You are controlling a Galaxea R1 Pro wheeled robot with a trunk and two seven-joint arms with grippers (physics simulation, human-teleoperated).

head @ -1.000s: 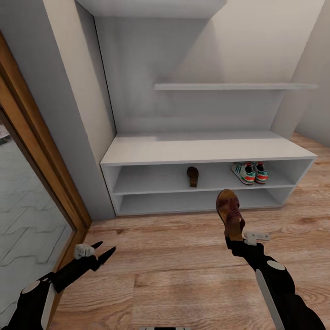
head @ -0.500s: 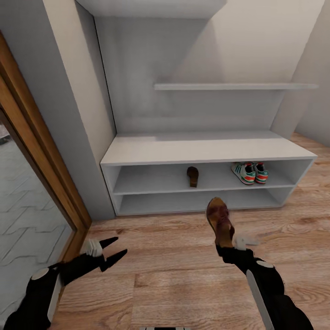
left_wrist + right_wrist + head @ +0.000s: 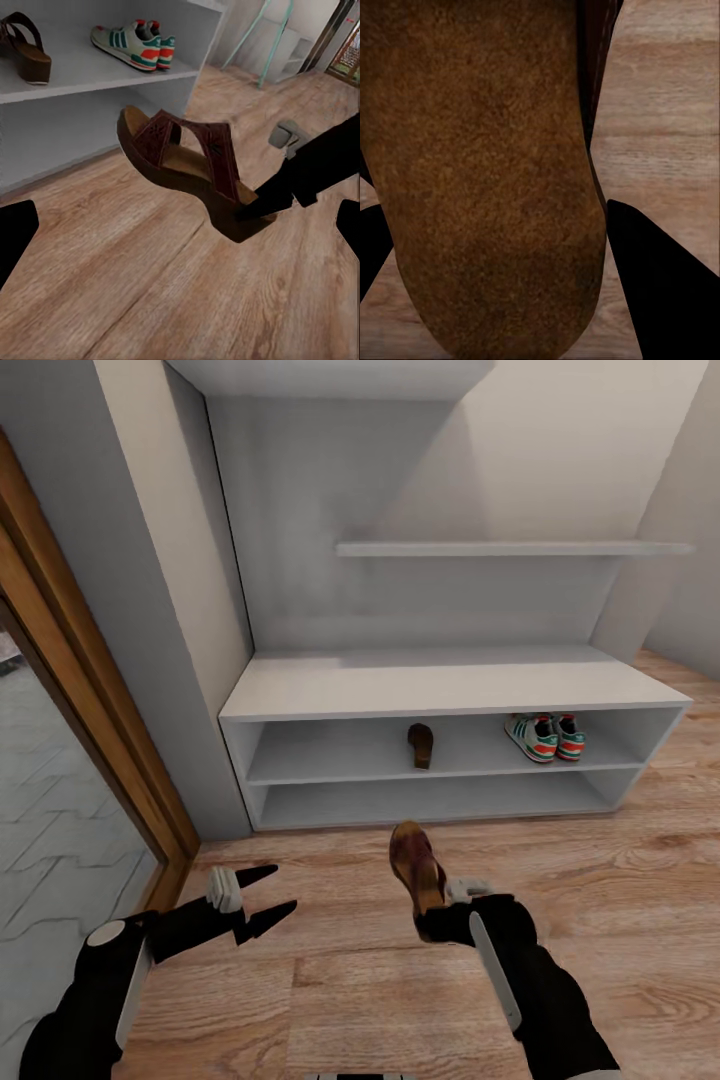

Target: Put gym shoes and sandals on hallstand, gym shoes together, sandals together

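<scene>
Head view shows my right pincer clamped on the heel of a sandal, held above the floor near the rack; my left pincer hangs apart, empty. Both gym shoes sit together at the right of the upper slot, the other sandal left of them, so I judge only this last sandal remains to set beside its mate.
</scene>
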